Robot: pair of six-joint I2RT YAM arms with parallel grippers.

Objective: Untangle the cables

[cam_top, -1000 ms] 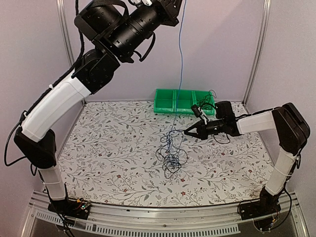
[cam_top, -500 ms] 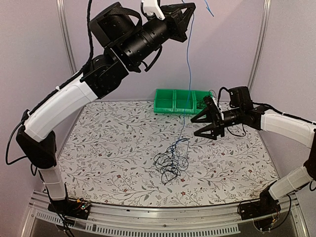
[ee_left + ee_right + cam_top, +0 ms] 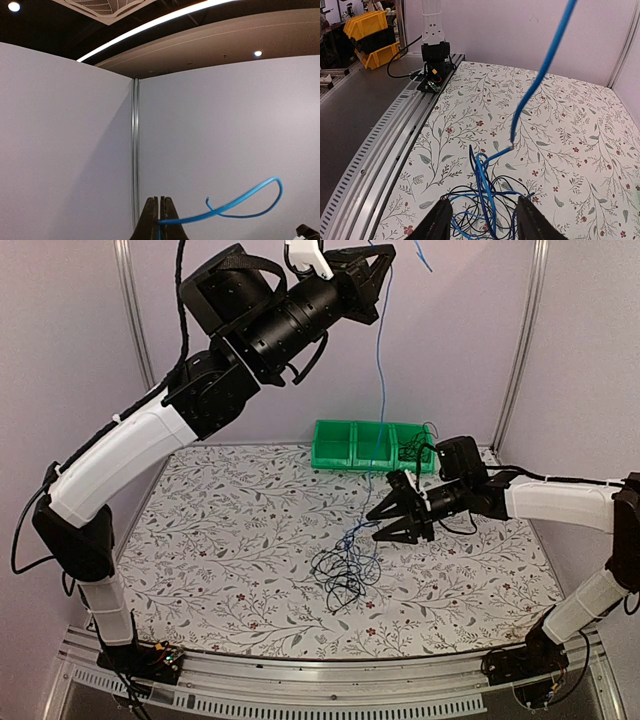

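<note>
The cables (image 3: 345, 565) lie in a small loose tangle of thin black and blue wires on the flowered table, also seen in the right wrist view (image 3: 485, 195). One blue cable (image 3: 382, 360) rises from the tangle, taut, to my left gripper (image 3: 375, 270), which is high above the table. That gripper (image 3: 160, 201) is shut on the blue cable (image 3: 225, 211), whose free end curls off to the right. My right gripper (image 3: 378, 525) is open just right of the tangle, well above the table. Its fingers (image 3: 440, 220) are at the far right end of the pile, with wires between them.
A green three-compartment bin (image 3: 345, 445) stands at the back of the table, with some black wire at its right end. The left arm's base (image 3: 434, 70) and the metal rail (image 3: 395, 150) run along the table's near edge. Yellow bins (image 3: 370, 30) sit off the table.
My right gripper opened from shut, rose, then came down and left to the tangle's edge. The left arm swung right with the blue cable early on, then held still.
</note>
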